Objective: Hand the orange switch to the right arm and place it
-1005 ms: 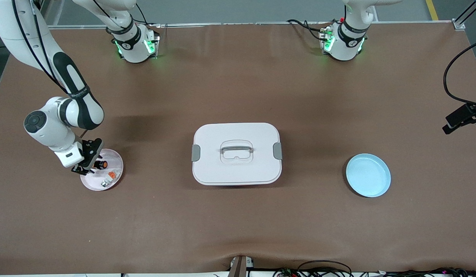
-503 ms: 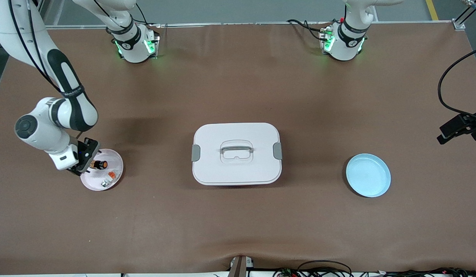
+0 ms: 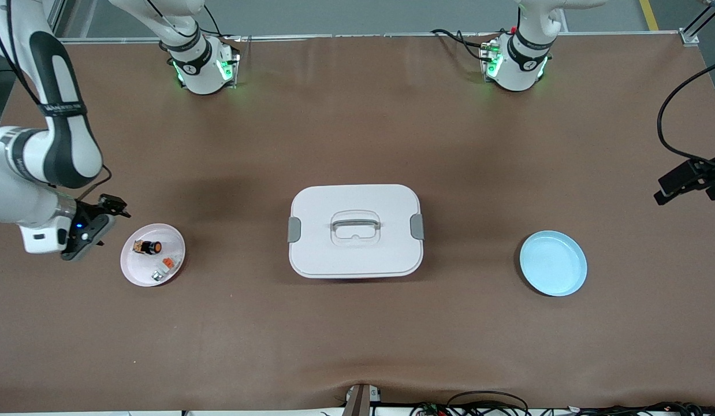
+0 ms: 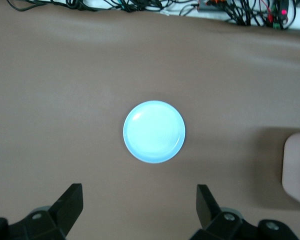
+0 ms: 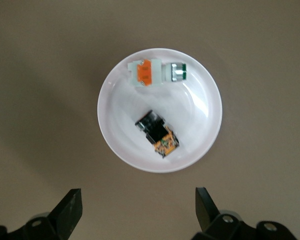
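- The orange switch (image 3: pixel 149 247) lies on its side in the pink plate (image 3: pixel 132 270), beside a white-grey block with an orange tab (image 3: pixel 168 263) and a small silver-green part (image 3: pixel 157 275).
- The right gripper (image 3: pixel 90 226) hangs over the tabletop (image 3: pixel 357 335) just beside the plate, fingers (image 5: pixel 70 207) spread wide and empty; the switch sits ahead of them, untouched.
- The left gripper (image 4: pixel 140 210), at the right edge of the front view, waits above the blue plate (image 3: pixel 553 263), fingers wide, holding nothing.
- Judged by look, the switch is light, rigid plastic with a smooth round barrel, likely to roll or squirt out of a pinch.
- Best hold: across the black cylindrical body (image 5: pixel 151 123), fingers square to its axis, clear of the plate's rim.
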You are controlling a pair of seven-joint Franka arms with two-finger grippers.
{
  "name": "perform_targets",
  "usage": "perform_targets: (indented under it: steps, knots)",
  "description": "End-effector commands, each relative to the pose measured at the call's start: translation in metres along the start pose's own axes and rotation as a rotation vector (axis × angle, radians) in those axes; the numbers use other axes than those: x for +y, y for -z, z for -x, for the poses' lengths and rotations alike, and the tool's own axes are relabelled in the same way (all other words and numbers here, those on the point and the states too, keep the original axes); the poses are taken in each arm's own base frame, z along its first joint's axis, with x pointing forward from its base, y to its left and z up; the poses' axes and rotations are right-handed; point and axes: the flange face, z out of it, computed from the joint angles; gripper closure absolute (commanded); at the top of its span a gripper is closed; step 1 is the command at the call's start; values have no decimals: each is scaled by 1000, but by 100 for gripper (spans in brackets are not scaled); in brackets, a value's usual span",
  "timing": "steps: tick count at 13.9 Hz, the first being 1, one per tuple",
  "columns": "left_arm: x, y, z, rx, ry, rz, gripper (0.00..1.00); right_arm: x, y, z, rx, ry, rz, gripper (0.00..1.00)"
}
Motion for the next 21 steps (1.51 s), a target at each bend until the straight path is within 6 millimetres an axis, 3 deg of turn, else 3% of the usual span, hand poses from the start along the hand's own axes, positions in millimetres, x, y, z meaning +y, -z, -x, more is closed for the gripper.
perform_targets:
  steps: [1,4,9,15,19,21]
  knots:
    - [-2,6,41,14,-54,4,0,9,43,15,-6,-108,-15,0]
    - [14,8,48,35,-79,-25,0,8,89,25,-34,-219,-49,0]
    - [22,24,9,72,-49,-11,0,-7,142,24,-70,-408,-59,0]
    - [16,31,18,25,-33,-12,0,-34,173,24,-83,-634,-54,0]
    - [19,31,22,-2,-30,-12,0,-37,179,22,-80,-717,-37,0]
    - [17,30,21,-3,-30,-13,0,-32,196,24,-59,-728,-23,0]
